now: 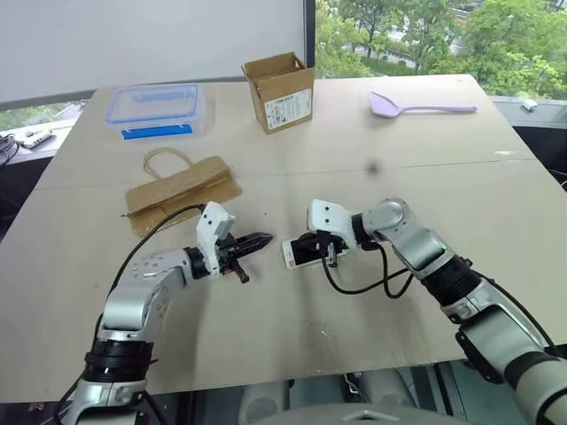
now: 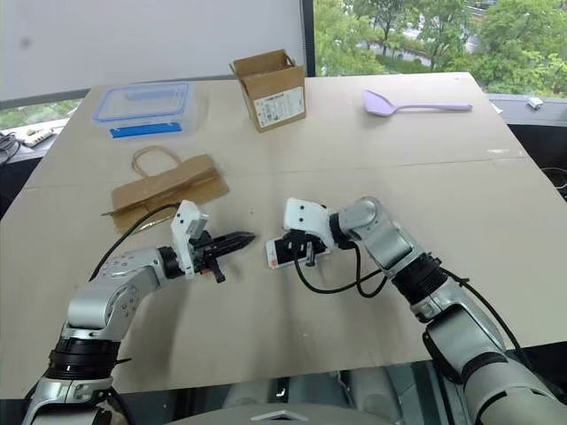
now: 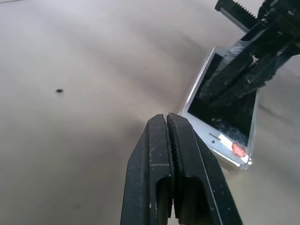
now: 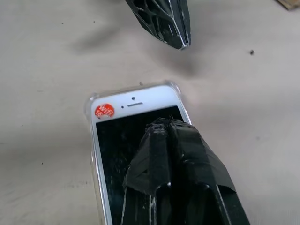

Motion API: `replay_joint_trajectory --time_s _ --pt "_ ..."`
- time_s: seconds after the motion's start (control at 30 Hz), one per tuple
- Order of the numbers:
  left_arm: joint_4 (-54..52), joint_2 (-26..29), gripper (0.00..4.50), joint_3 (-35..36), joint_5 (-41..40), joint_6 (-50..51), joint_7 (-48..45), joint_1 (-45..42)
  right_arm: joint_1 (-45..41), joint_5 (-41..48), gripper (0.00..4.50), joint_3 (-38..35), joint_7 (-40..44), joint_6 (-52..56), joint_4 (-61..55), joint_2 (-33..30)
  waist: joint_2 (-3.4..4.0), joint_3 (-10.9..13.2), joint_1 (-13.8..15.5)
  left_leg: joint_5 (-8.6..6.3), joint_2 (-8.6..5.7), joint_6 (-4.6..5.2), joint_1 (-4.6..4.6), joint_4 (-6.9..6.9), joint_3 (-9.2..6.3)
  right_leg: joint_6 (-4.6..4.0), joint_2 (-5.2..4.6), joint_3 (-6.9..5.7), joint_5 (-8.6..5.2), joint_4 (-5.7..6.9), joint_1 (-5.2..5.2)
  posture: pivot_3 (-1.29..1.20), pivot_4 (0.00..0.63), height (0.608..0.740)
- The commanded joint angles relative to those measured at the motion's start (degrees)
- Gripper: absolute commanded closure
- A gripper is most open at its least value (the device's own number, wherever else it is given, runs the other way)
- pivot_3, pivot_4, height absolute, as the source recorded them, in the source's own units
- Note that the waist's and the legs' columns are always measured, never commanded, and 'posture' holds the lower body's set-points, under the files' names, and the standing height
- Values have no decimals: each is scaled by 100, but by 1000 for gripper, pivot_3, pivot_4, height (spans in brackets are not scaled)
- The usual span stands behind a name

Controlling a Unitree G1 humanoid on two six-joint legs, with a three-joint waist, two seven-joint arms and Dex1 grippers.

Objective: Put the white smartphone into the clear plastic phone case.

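The white smartphone (image 4: 136, 101) lies screen-up on the table in front of me, also seen in the left eye view (image 1: 295, 254). A glinting rim of the clear plastic phone case (image 4: 89, 107) runs around its edges, so the phone sits inside the shell. My right gripper (image 4: 166, 123) is shut, its tips lying over the black screen; I cannot tell whether they touch the glass. My left gripper (image 1: 266, 238) is shut and empty. It points at the phone's near end from the left, a short gap away. From the left wrist its closed tips (image 3: 166, 117) stop just short of the phone's white bezel (image 3: 220, 140).
A brown paper bag (image 1: 182, 186) lies behind my left arm. Further back stand a blue-rimmed clear food container (image 1: 155, 106) and an open cardboard box (image 1: 279, 91). A lilac spatula (image 1: 416, 107) lies at the far right. The table's front edge (image 1: 292, 376) is close.
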Motion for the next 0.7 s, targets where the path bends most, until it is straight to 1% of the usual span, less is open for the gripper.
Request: replay_joint_trajectory --time_s 0.03,0.13,0.2,0.27,0.37,0.47,0.57,0.7 --pt "-399 57 4456 120 -78 -23 68 170 55 206 4500 -340 -40 239 -208 -27 1 1 1 0 0 0 0 0 0 0 0 0 0 0 0 0 150 740" --pt "-576 127 4456 34 -85 -11 -20 378 110 648 4500 -864 31 648 -1038 -256 6 11 24 0 0 0 -8 0 -2 -17 -4 -2 10 0 -5 0 150 740" --pt "-626 154 4456 -36 -52 -58 -72 462 198 850 4500 -1134 82 961 -1584 -552 9 19 26 0 -3 0 -16 0 0 -18 -8 -2 11 -2 -9 0 150 740" --pt "-657 143 4456 -85 -63 -52 -84 478 349 866 4500 -1329 43 1128 -1969 -940 7 20 35 0 -6 0 -19 -1 1 -17 -12 -3 10 -5 -10 0 150 740" --pt "-689 116 4456 -147 -60 -35 -82 448 622 696 4500 -1432 -51 1161 -2180 -1501 6 20 34 0 -7 -1 -20 -4 1 -20 -14 -5 4 -13 -9 0 150 740" --pt "-677 129 4456 -197 -54 -38 -98 427 857 526 4500 -1414 -195 1072 -2139 -1826 4 24 13 0 -8 -1 -20 -4 4 -17 -14 -2 -12 -13 -9 0 150 740" --pt "-652 180 4456 -266 -17 -81 -148 418 1007 307 4500 -1233 -260 934 -2076 -1997 1 27 -23 0 -6 0 -16 -4 9 -14 -10 5 -12 -9 -12 0 150 740" --pt "-675 174 4456 -327 -14 -50 -152 373 1013 338 4500 -953 -285 959 -2118 -1684 -1 28 -22 0 -1 0 -15 -4 3 -12 -1 3 -13 -4 -15 0 150 740"
